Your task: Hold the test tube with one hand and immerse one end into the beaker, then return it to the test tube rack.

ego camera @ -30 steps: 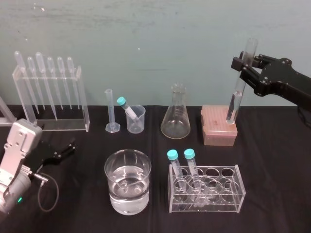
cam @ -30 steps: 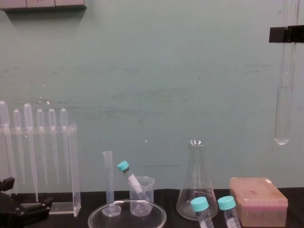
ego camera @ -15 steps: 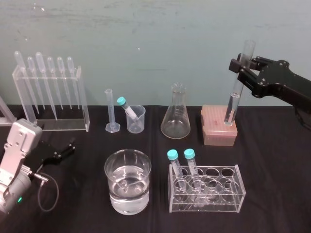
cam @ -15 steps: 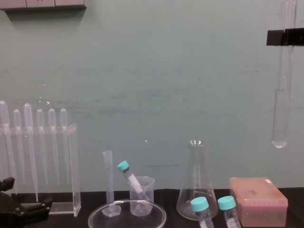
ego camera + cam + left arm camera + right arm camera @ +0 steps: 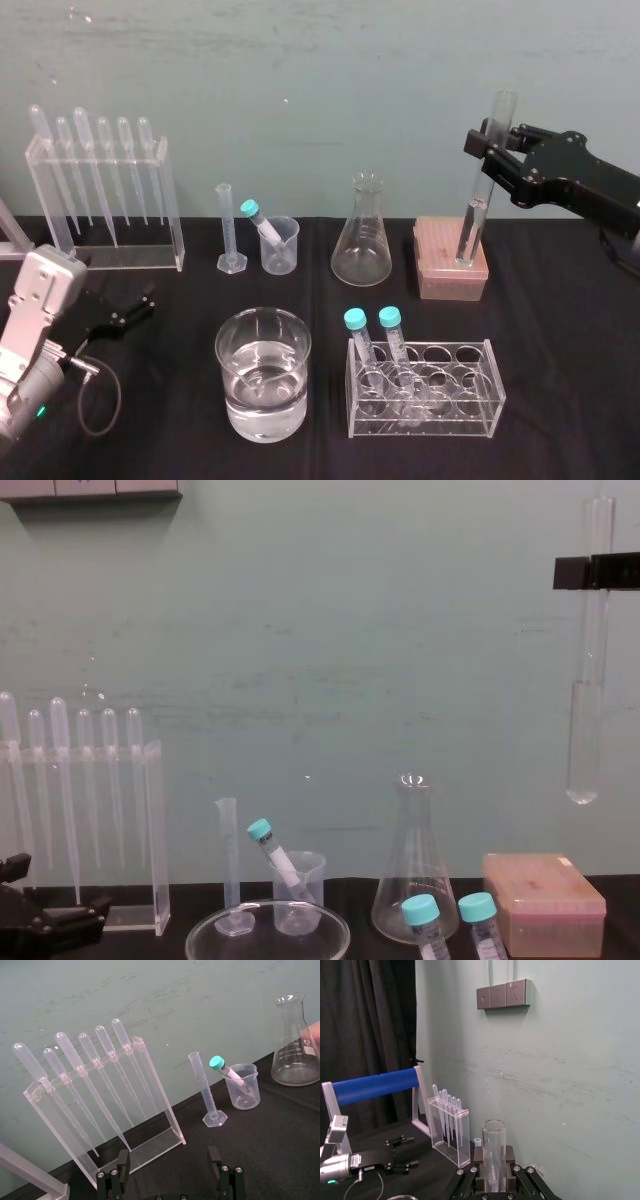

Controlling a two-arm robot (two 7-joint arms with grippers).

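Black-clothed table (image 5: 570, 400), pale green wall (image 5: 300, 80); right gripper (image 5: 488, 148) clamps test tube (image 5: 470, 222) above pink box (image 5: 448, 278); left gripper (image 5: 169, 1154) rests spread

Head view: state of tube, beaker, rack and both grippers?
test tube: upright, held above the pink box, tip clear of it.
beaker: partly filled with clear liquid.
test tube rack: tube not yet seated in it.
right gripper: shut on test tube.
left gripper: open, parked low at the robot's left.
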